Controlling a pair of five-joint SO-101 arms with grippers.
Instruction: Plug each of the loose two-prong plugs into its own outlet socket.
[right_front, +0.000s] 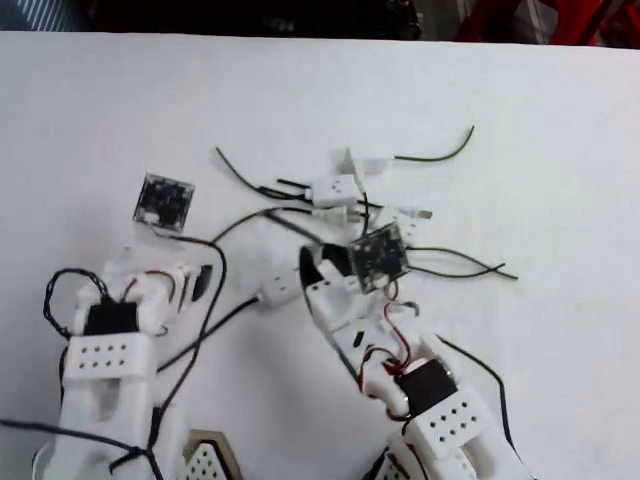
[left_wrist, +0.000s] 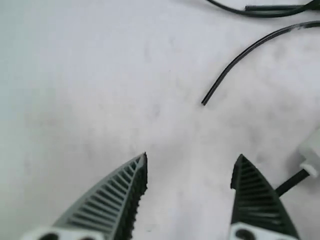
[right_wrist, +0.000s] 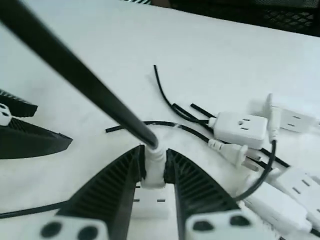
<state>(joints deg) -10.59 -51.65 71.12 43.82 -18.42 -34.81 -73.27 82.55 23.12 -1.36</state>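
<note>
Working on the white table (right_front: 520, 100), the step in hand looks to be seating one plug in its socket. The left gripper (left_wrist: 190, 172) hangs spread over bare table, and I judge it would have to move over to steady the socket if needed. The right gripper (right_wrist: 155, 150) is pressed together on a white plug body (right_wrist: 153, 169), whose black cable (right_wrist: 75, 65) runs away from it. A slotted white block (right_wrist: 150, 204) sits directly beneath, probably its socket, though the fingers hide the joint and I cannot tell whether the prongs are in. Push straight along the prongs, without twisting, and stop the cable dragging the block sideways. A free outlet socket (right_wrist: 240, 127) lies just beside a loose plug (right_wrist: 231, 151) with bare prongs.
</note>
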